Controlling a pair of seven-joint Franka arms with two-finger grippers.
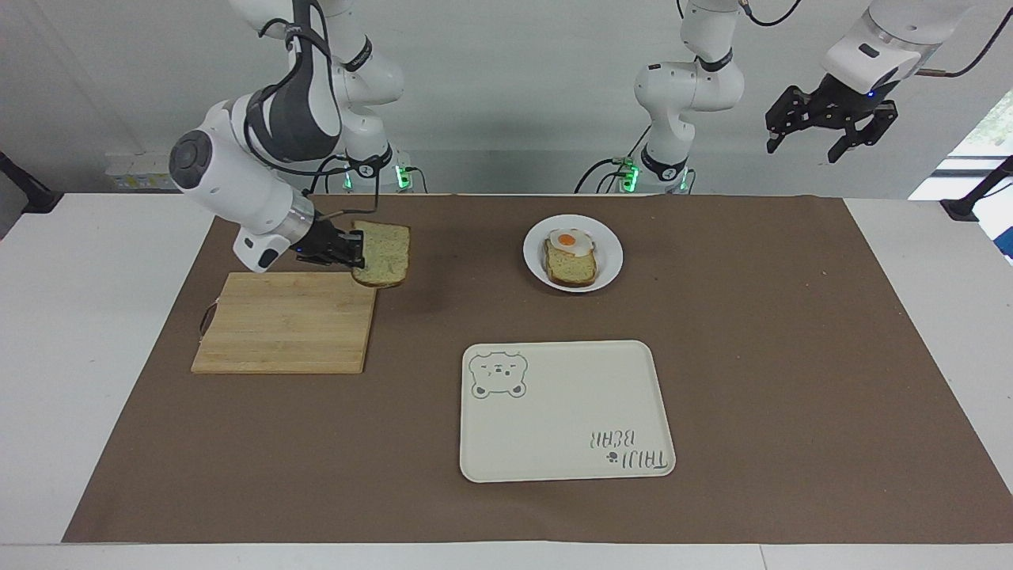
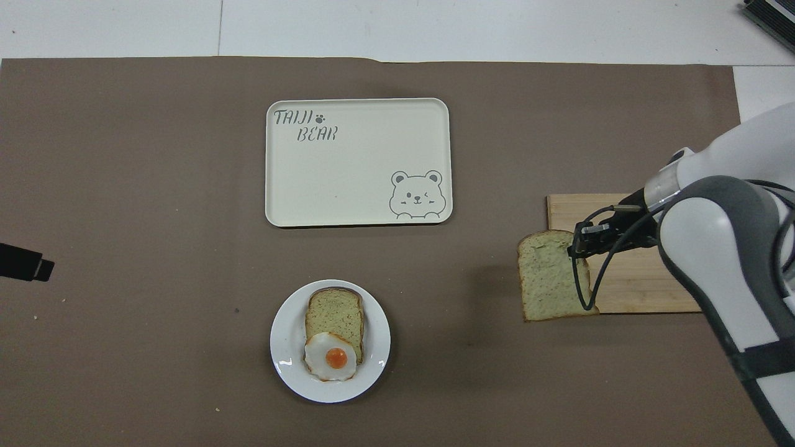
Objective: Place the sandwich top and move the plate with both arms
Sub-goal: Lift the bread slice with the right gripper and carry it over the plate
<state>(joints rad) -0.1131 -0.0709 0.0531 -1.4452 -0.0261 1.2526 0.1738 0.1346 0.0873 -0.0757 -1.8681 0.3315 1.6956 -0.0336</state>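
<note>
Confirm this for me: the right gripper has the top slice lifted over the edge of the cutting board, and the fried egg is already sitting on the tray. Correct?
Not quite. The fried egg lies on the plate, overlapping the bottom slice, as the overhead view shows; the tray holds nothing. The rest stands: the right gripper holds the top slice raised over the cutting board edge.

- Bright and even throughout, lit softly from above; no dim corners.
- Faint, diffuse shadow on the brown mat [image 2: 155, 186] under the raised sandwich top [image 2: 549, 276], darker in the facing view beside the slice [image 1: 382, 253].
- Small glossy highlights on the rim of the plate [image 2: 282, 360].
- Overexposed daylight at the window edge [image 1: 981, 127] by the left arm's end.
- Sharp focus across both views; no motion blur, no noticeable edge distortion.
</note>
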